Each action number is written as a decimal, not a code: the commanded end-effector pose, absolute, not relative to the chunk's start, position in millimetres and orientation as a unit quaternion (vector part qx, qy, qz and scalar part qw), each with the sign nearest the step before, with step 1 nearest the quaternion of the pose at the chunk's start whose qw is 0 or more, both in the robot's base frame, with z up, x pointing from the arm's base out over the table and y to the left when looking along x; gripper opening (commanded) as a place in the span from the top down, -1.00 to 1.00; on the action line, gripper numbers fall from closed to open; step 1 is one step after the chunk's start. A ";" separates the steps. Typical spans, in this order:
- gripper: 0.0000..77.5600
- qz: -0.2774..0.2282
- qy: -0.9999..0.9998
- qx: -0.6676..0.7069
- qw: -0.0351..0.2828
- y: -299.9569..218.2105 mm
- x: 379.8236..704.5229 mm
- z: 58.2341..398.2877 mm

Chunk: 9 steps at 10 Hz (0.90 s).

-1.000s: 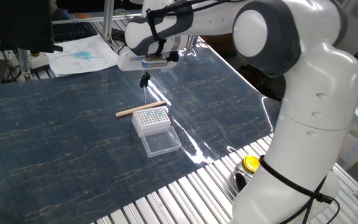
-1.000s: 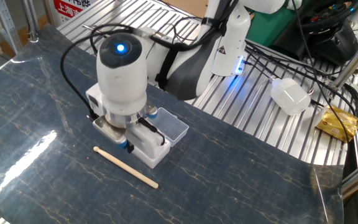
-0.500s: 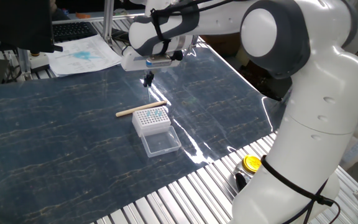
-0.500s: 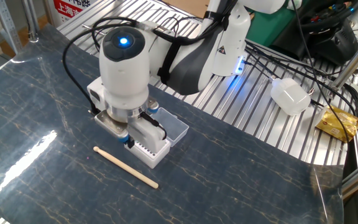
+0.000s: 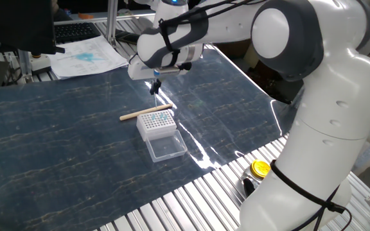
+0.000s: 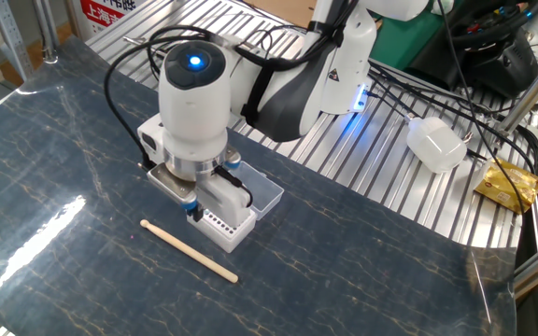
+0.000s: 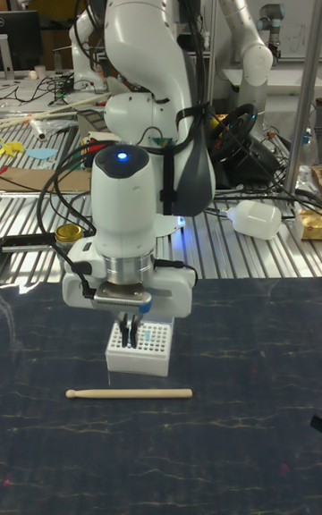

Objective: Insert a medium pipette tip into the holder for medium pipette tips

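White holder sits on desk; claw hovers at its 12 o'clock, fingers together, apparently pinching the tip. Insertion not yet done.

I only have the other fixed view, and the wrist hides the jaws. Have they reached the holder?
Observer: No. In one fixed view the gripper hangs above the holder, with a clear gap between them.
Operator: Is a tip in the jaws?
Observer: Yes, a thin one. The tall fixed view shows the jaws close together.
Operator: Any free holes?
Observer: Yes. The teal tips sit around the middle of the grid, and the rest looks empty.
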State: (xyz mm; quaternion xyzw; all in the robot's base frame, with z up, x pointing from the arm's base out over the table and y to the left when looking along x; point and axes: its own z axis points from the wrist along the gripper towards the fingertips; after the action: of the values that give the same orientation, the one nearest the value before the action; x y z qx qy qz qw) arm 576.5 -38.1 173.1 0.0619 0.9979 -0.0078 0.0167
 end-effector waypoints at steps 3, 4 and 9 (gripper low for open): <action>0.97 -0.007 0.998 0.059 0.033 -40.9 569.0 164.9; 0.97 -0.006 0.998 0.059 0.037 -41.2 566.6 162.4; 0.97 -0.004 0.997 0.063 0.047 -39.9 560.1 157.2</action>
State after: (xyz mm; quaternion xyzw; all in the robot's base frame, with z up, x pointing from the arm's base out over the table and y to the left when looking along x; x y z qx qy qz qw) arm 559.7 -40.0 156.1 0.0615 0.9971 -0.0050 0.0438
